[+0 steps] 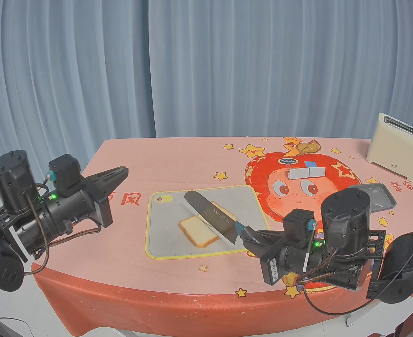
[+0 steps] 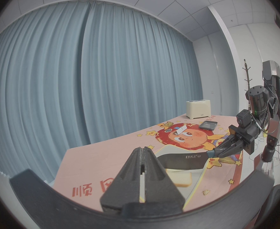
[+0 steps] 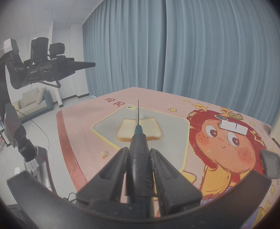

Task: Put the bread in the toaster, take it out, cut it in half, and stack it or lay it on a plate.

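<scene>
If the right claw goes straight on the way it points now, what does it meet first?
Probably the pale bread slice on the grey yellow-rimmed cutting board, under the dark knife that the right claw holds, though height is unclear.

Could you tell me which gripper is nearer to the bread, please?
Right. The right gripper, beside the cutting board, holds the knife over the bread; the left gripper hangs farther off, past the board's left edge.
</scene>
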### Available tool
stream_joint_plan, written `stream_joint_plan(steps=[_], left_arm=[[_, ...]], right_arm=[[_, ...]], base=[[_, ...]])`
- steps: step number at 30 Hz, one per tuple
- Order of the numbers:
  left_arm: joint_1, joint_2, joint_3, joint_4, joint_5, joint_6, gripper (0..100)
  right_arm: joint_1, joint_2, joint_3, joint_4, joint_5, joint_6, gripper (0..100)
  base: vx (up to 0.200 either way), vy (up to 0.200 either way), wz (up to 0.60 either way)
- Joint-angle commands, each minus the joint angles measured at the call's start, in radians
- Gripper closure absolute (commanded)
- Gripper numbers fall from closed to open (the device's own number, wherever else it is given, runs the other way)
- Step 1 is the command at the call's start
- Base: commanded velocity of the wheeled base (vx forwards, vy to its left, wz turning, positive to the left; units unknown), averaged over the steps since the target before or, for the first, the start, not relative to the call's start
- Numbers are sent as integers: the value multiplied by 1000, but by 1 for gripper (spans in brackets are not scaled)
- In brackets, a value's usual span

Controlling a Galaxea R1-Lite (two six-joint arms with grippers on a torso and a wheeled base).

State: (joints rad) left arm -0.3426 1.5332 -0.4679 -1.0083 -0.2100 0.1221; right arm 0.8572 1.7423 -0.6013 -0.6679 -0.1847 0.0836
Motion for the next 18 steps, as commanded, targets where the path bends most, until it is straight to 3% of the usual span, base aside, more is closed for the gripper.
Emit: stream_joint_plan(steps=[1,11,18], left_arm=[[28,-81,60,-4,3,-1,100],[13,-22,11,-6,-9,-1,100],[-121,202,-156,-38,-14,-7,100]], right_arm=[[3,19,1,-4,-1,1,100],[8,37,5,-6,-1,-2,100],[9,28,6,-18,-1,-4,100]], base=[[0,0,0],[0,0,0],[0,0,0]])
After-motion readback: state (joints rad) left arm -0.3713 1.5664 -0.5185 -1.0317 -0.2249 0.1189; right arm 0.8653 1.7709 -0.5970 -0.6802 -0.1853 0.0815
